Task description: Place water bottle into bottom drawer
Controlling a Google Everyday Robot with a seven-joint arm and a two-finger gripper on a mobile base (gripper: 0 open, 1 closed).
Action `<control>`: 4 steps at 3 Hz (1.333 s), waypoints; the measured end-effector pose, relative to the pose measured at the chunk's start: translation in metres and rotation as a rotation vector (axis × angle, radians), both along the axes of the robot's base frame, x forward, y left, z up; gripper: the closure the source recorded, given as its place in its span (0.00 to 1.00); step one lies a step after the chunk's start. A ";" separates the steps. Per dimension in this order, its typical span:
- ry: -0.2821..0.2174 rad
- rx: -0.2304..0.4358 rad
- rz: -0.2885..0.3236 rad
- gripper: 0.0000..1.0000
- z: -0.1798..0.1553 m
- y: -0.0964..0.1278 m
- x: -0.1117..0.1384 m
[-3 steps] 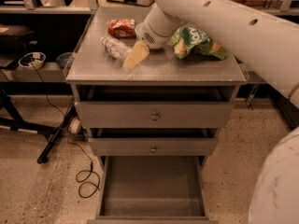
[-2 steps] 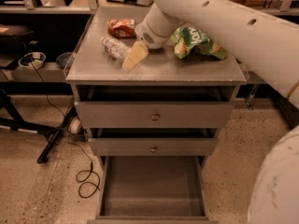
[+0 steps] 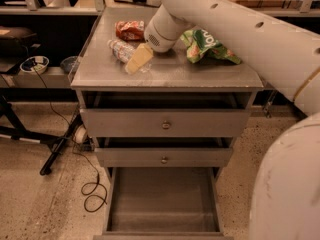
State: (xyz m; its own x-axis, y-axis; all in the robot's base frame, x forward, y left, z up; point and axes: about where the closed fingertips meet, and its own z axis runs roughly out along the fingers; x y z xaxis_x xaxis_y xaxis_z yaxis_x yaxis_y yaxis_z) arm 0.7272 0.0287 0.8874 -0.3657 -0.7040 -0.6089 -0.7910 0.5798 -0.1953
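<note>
The single camera looked from high in front of the cabinet (image 3: 165, 76), tilted downward and facing its drawer fronts, near enough that the robot's own arm (image 3: 250, 34) filled the right side of the view. It took in everything from the cabinet top, where the gripper (image 3: 137, 60) sat just beside the water bottle (image 3: 119, 49), down to the open bottom drawer (image 3: 162, 194) at the lower edge, with the floor (image 3: 40, 199) at left.
</note>
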 end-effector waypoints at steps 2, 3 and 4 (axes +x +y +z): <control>0.053 0.041 0.030 0.00 -0.012 0.022 0.011; 0.082 0.042 0.043 0.00 -0.020 0.032 0.013; 0.105 0.037 0.050 0.00 -0.028 0.040 0.014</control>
State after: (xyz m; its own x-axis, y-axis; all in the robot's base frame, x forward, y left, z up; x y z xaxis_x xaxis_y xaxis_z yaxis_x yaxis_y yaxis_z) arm 0.7410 0.0683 0.8592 -0.3942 -0.7004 -0.5950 -0.8341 0.5445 -0.0885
